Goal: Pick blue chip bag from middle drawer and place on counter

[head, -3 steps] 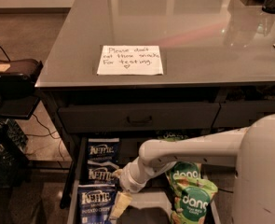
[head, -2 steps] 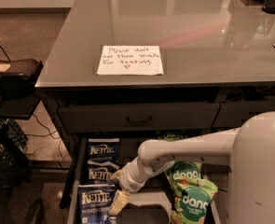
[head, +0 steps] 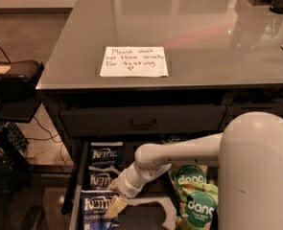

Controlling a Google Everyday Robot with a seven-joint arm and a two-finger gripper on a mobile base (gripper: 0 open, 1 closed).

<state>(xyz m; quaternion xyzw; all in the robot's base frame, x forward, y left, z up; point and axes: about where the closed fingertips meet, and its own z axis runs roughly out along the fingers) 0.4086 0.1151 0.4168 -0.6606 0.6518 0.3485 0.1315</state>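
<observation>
- The claw [head: 115, 204] hangs low in the open middle drawer [head: 77, 186], at the right edge of the nearest blue chip bag [head: 94, 208].
- The claw is partly open and closing; I cannot tell whether it touches that bag.
- The nearest blue chip bag lies flat at the front left of the drawer, white lettering facing up.
- Two more blue chip bags [head: 105, 155] lie in a column behind it along the drawer's left side, each partly overlapped by the one in front.
- The white arm [head: 179, 152] runs from the robot's bulky body [head: 258, 171] at lower right, leftward across the drawer, then bends down at the wrist to the claw.
- Green snack bags [head: 198, 206] are heaped on the right side of the drawer, partly hidden by the arm and body.
- A bare patch of light grey drawer floor shows between the two groups of bags, just right of the claw.
- Above the open drawer sits a shut dark drawer front [head: 107, 123] with a small bar handle [head: 143, 124].
- The glossy grey counter [head: 203, 37] tops the cabinet and bears a white handwritten note [head: 134, 61] near its front edge.
- A black box-like item [head: 14, 73] stands left of the counter.
</observation>
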